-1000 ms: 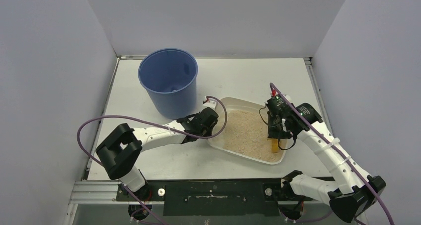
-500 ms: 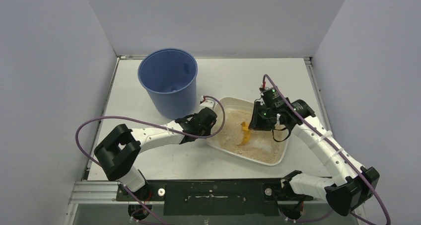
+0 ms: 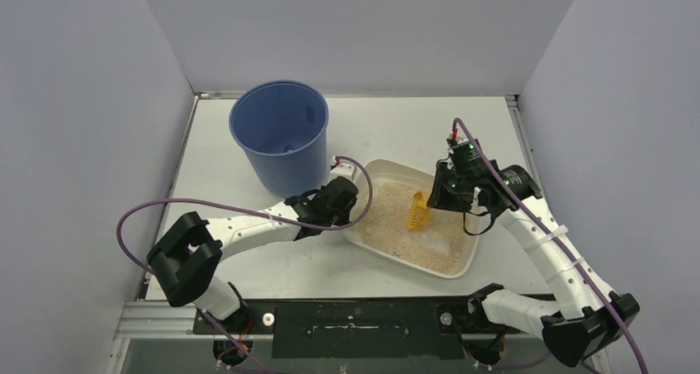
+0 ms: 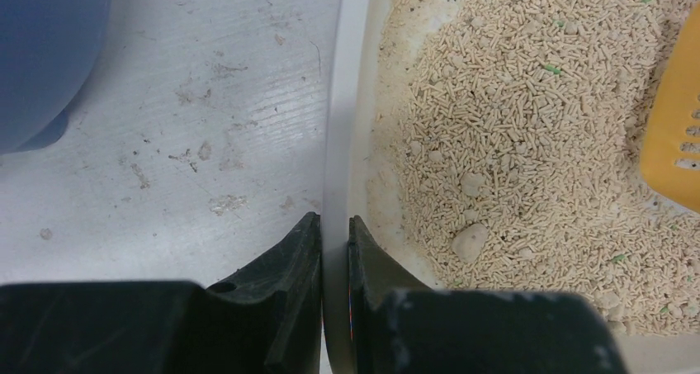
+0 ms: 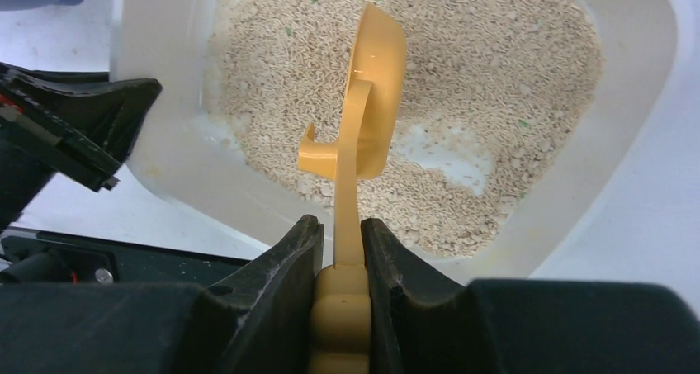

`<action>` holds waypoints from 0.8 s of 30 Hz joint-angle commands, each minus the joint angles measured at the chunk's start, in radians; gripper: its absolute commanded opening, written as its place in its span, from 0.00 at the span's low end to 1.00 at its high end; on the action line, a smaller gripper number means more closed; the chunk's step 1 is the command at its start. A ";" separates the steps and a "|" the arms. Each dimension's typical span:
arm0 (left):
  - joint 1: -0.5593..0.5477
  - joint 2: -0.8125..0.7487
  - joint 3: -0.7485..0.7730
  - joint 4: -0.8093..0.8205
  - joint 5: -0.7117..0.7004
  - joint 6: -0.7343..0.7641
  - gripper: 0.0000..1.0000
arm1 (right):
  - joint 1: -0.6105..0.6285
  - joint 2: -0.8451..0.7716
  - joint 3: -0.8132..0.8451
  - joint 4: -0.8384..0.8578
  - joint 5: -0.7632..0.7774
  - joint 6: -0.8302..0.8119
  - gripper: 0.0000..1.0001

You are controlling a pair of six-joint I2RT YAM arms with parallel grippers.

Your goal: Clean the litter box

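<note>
Top: box (image 3: 413, 261) toward the surface's (image 3: 396, 126) front edge, right of centre, near bucket (image 3: 281, 134); left gripper (image 3: 352, 215) at its left rim, right gripper (image 3: 437, 199) above it. Left wrist: left gripper (image 4: 333, 225) clamped on the box (image 4: 347, 101) rim. Right wrist: right gripper (image 5: 340, 229) clenched on scoop (image 5: 376, 85) handle, head over litter (image 5: 495, 68).

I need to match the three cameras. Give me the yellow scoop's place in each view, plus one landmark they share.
Top external: yellow scoop right of centre, over the litter.
Left wrist: yellow scoop at the right edge, partly cut off.
Right wrist: yellow scoop in the centre, running up from the bottom edge.
Shared landmark: the litter box, by its white rim.
</note>
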 commanded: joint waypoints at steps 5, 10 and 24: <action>-0.015 -0.085 0.039 0.035 -0.033 0.055 0.00 | -0.054 -0.113 -0.092 -0.071 -0.001 -0.035 0.00; -0.024 -0.104 0.051 0.026 -0.045 0.068 0.00 | -0.126 -0.177 -0.188 -0.026 -0.104 -0.038 0.00; -0.042 -0.177 0.103 -0.056 -0.145 0.133 0.00 | -0.339 -0.290 -0.425 0.117 -0.455 -0.048 0.00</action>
